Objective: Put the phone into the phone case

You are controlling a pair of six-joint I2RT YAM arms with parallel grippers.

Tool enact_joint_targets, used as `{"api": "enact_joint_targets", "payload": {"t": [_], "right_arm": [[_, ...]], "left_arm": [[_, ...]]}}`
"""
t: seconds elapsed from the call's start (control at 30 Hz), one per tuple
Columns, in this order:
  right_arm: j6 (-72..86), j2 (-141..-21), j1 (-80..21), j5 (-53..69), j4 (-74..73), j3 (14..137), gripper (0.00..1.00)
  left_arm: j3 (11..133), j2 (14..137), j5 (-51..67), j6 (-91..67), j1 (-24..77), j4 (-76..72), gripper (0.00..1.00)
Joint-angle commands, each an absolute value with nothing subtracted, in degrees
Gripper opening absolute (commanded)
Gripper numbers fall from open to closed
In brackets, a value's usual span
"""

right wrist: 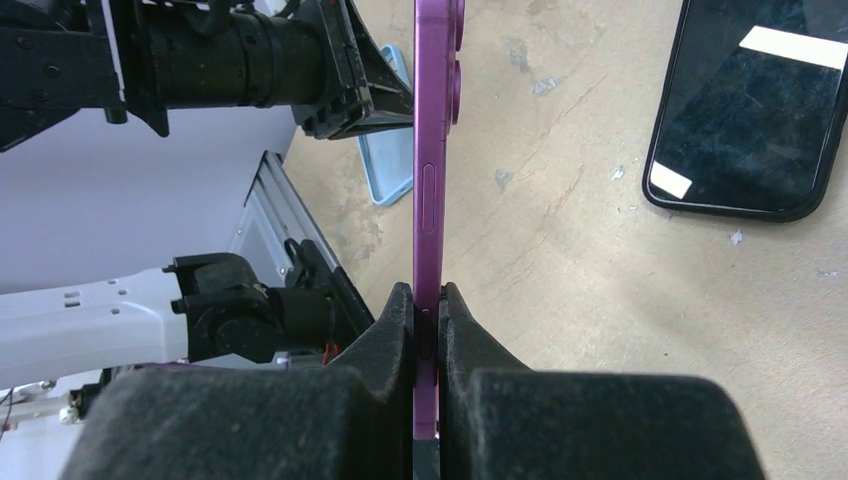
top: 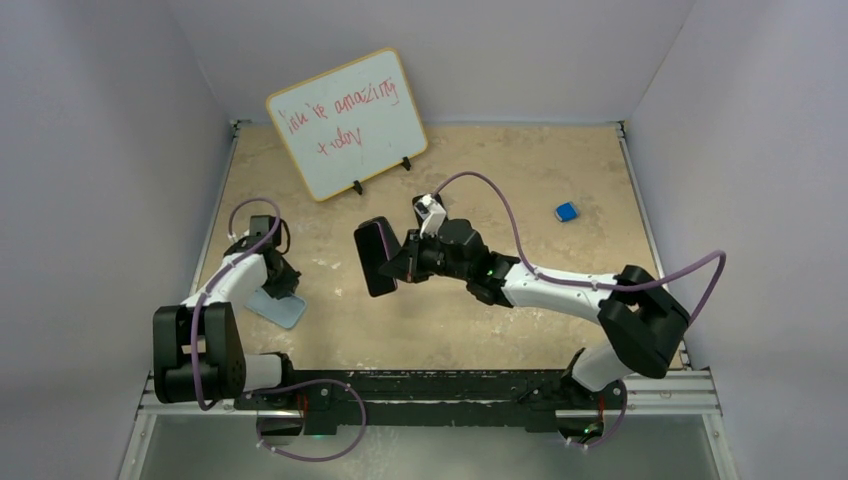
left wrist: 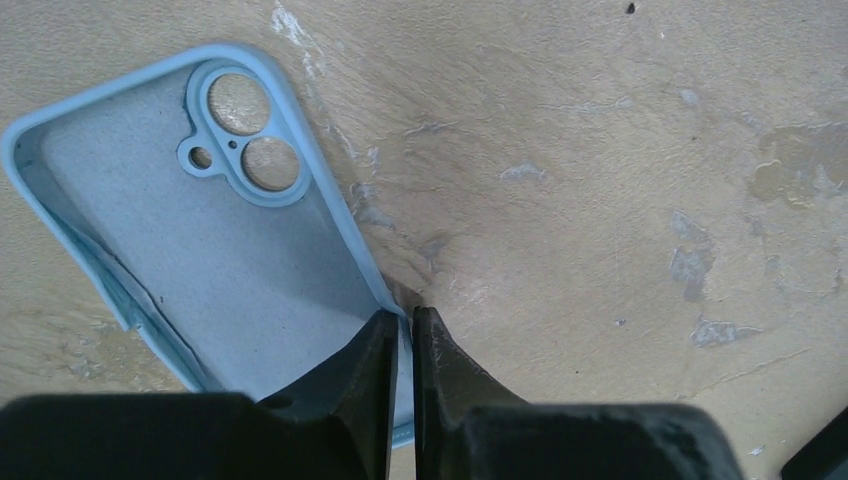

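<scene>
- We see the right gripper (right wrist: 428, 300) clamped tight on the phone (right wrist: 432, 150), gripping it by one end. The rest of the phone sticks straight out ahead of the fingers, clear of the table (left wrist: 600, 200).
- Phone look: purple and thin, seen edge-on from the wrist. There is a long side button on the edge facing us. Two round camera bumps poke out to the gripper's right at the far end.
- The left gripper (left wrist: 402, 318) is nearly closed, pinching the side wall of the phone case (left wrist: 200, 250). A sliver of blue shows in the gap between its fingers.
- Case look: light blue and soft, lying flat on the table with the open side up. It runs ahead and to the left of the left gripper.
- The camera cutout is at the end away from the fingers, with two big round holes and one small one.
- The case wall opposite the pinch looks wavy and bent inward.
- From the right gripper, the case sits ahead and slightly left, just past the phone's edge.
- A dark phone (right wrist: 745, 110) with a glossy screen and black rim lies flat on the table, ahead and right of the right gripper.
</scene>
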State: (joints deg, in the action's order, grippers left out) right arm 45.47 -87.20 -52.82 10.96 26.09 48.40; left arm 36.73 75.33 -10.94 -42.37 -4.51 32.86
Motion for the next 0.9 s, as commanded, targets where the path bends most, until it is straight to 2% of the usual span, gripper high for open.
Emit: {"api": "enact_joint_targets", "payload": {"t": [0.0, 0.1, 0.23, 0.33, 0.5, 0.77, 0.87], "right_arm": [[44.57, -83.34, -52.82, 8.86, 28.82, 48.6, 0.0], [44.31, -81.69, -52.79, 7.59, 27.23, 48.41, 0.0], [44.38, -77.44, -52.67, 3.85, 24.5, 46.37, 0.0], [43.86, -73.23, -52.01, 0.61, 21.83, 43.82, 0.0], [42.75, -65.38, -50.38, -3.99, 15.16, 40.39, 0.0], [43.72, -53.85, -49.1, -6.89, 1.56, 42.17, 0.0], [43.83, -50.97, -49.13, -8.07, -2.06, 43.08, 0.0]], "left_arm": [[36.21, 75.82, -7.7, -40.76, -5.01, 30.41, 0.09], [36.04, 74.65, -4.67, -39.74, -4.93, 30.08, 0.0], [36.04, 70.5, -0.45, -38.73, -2.88, 29.79, 0.0], [35.25, 65.88, 7.07, -36.36, 0.36, 27.12, 0.0], [34.52, 60.79, 10.97, -36.44, 6.53, 27.73, 0.0], [32.69, 54.6, 15.24, -41.14, 19.1, 25.1, 0.0], [28.75, 52.24, 18.14, -44.75, 22.88, 19.15, 0.0]]}}
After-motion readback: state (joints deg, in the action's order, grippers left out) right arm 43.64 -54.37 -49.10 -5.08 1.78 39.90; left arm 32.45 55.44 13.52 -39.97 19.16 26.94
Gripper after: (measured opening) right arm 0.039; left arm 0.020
